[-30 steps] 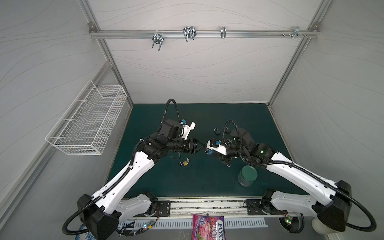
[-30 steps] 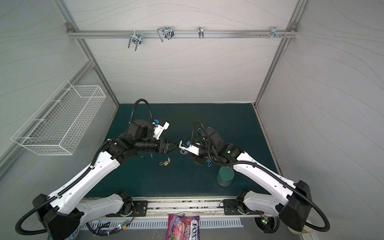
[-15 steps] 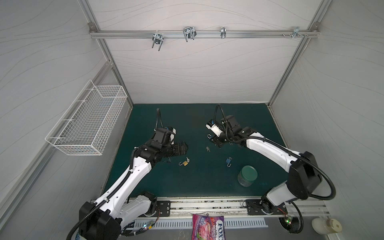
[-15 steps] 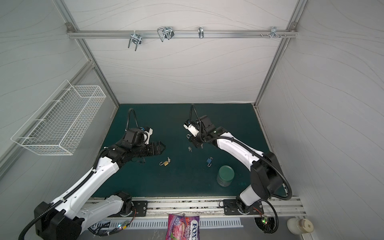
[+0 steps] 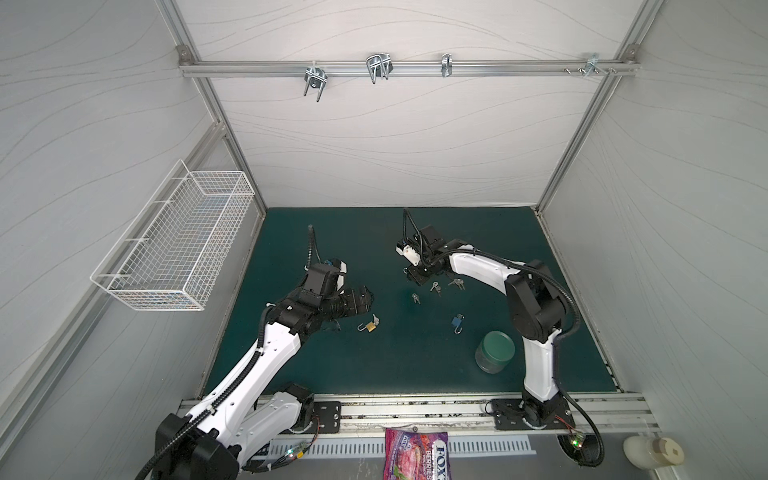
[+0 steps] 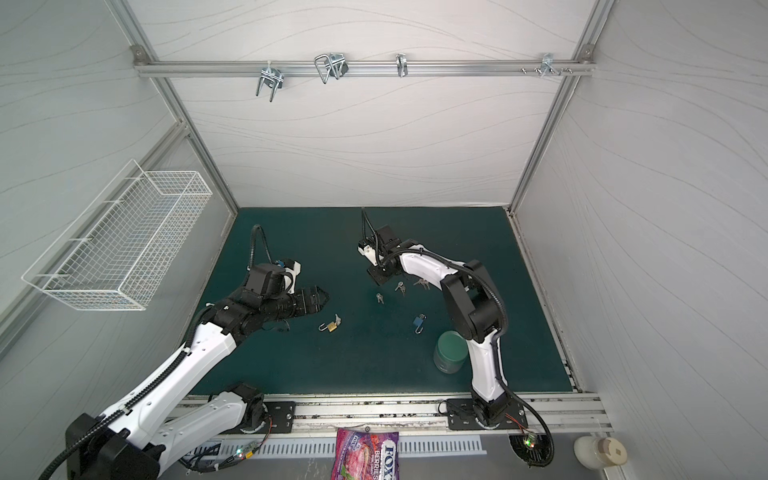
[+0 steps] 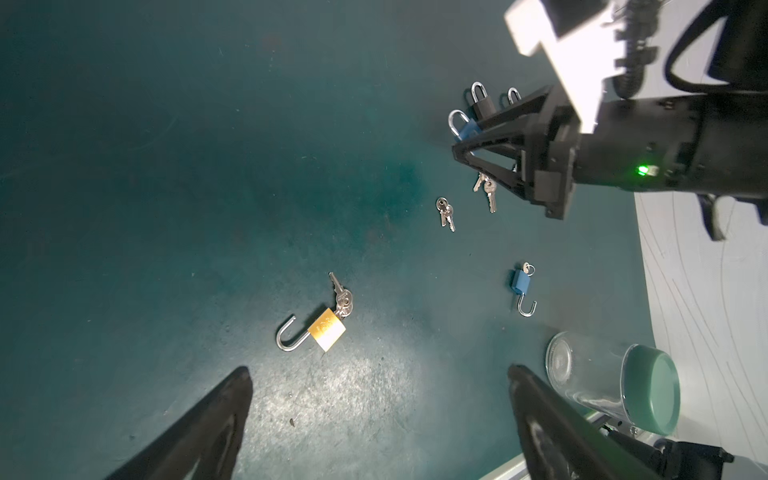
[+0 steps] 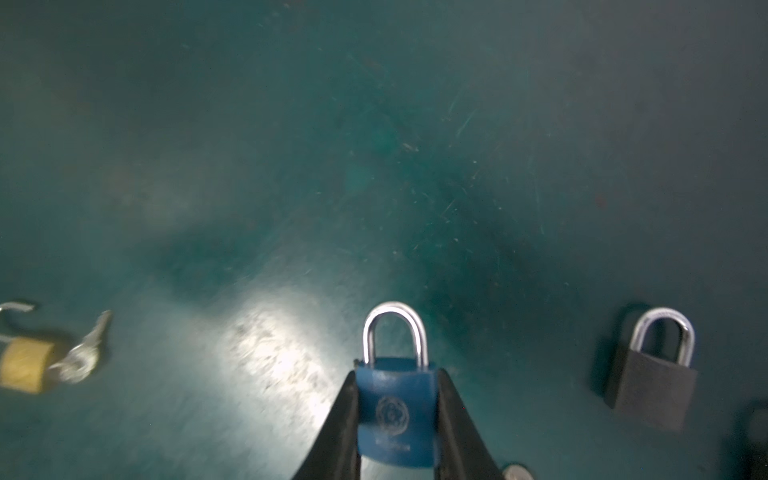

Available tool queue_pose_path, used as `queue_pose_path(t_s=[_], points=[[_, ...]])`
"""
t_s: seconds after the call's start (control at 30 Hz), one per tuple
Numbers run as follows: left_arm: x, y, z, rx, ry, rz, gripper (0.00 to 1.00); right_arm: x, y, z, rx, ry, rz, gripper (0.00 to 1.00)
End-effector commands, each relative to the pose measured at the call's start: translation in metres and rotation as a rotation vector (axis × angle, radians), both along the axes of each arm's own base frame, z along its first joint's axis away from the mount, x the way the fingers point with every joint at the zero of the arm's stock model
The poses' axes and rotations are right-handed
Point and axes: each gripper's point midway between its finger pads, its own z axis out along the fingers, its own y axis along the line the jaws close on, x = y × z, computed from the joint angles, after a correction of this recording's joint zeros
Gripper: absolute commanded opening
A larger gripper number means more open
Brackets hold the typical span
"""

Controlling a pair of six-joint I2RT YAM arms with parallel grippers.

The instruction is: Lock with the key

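My right gripper (image 8: 397, 376) is shut on the body of a blue padlock (image 8: 395, 415) whose shackle is closed, low over the green mat (image 5: 332, 249); it stands at the back middle in both top views (image 5: 415, 277) (image 6: 376, 276). My left gripper (image 7: 378, 374) is open and empty, hovering just left of a gold padlock (image 7: 327, 330) (image 5: 370, 327) that lies with its shackle open and keys (image 7: 343, 297) in its keyhole.
Another blue padlock (image 5: 457, 322), shackle open and key inserted, lies right of centre. Loose key bunches (image 5: 415, 298) (image 5: 435, 286) lie near the right gripper. A black padlock (image 8: 652, 386) sits beside the held one. A green-lidded jar (image 5: 494, 351) stands front right.
The two grippers were tip to tip over the mat's middle; both have drawn apart, the right to the back with the blue padlock, the left to the left. The left gripper has opened wide.
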Motion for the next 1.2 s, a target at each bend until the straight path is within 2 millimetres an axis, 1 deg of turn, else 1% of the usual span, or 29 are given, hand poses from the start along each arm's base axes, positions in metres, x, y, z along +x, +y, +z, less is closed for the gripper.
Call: queue_pose_path(t_s=[0.0, 0.13, 0.27, 0.43, 0.6, 0.7, 0.83, 1.03, 1.17], points=[[0.004, -0.005, 0.015, -0.053, -0.045, -0.001, 0.97, 0.009, -0.007, -0.007, -0.041, 0.004, -0.002, 0.0], [0.005, -0.011, 0.017, -0.081, -0.04, -0.015, 0.96, 0.017, -0.012, -0.018, -0.061, 0.024, 0.011, 0.0], [0.006, -0.013, 0.017, -0.086, -0.036, -0.019, 0.96, 0.018, -0.014, -0.029, -0.084, 0.047, 0.044, 0.0], [0.008, -0.014, 0.016, -0.094, -0.035, -0.02, 0.95, 0.024, -0.014, -0.032, -0.1, 0.046, 0.054, 0.0], [0.007, -0.014, 0.015, -0.091, -0.034, -0.022, 0.95, 0.029, -0.014, -0.034, -0.101, 0.048, 0.05, 0.11], [0.008, -0.014, 0.015, -0.091, -0.033, -0.021, 0.95, 0.029, -0.013, -0.038, -0.109, 0.058, 0.055, 0.19], [0.008, -0.015, 0.014, -0.093, -0.03, -0.024, 0.95, 0.028, -0.015, -0.042, -0.117, 0.072, 0.055, 0.29], [0.006, -0.014, 0.014, -0.092, -0.025, -0.024, 0.94, 0.025, -0.014, -0.046, -0.123, 0.098, 0.06, 0.34], [0.002, -0.013, 0.014, -0.095, -0.026, -0.023, 0.94, 0.027, -0.01, -0.034, -0.094, 0.093, 0.053, 0.39]])
